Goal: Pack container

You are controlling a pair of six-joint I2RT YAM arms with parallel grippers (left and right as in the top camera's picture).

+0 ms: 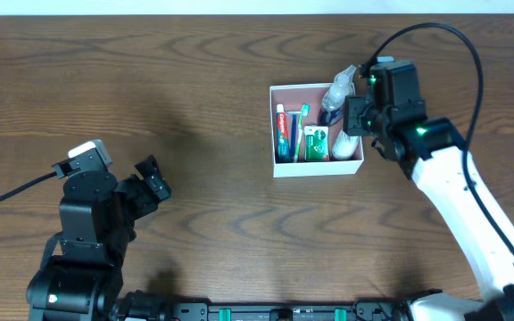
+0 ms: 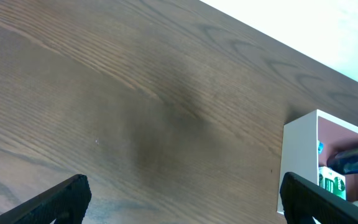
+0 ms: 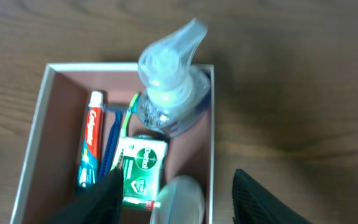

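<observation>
The wooden table (image 2: 135, 93) fills most of the view, dark brown with long grain streaks and a soft shadow near the centre. The left gripper (image 2: 185, 194) stands wide open and empty, its black fingers (image 2: 61, 202) poking in at 7 and 5 o'clock. At 4 o'clock, cut off by the frame edge, sits the container (image 2: 298, 162), white-walled and pink inside. In it lie a green packet (image 2: 333, 183) and, just above it, a dark blue rounded item (image 2: 353, 160).

Dark brown wood-grain table (image 1: 150, 71)
White-walled square container (image 1: 318, 169), dusty pink inside; red-and-white toothpaste tube (image 1: 282, 132); green packet (image 1: 316, 143).
</observation>
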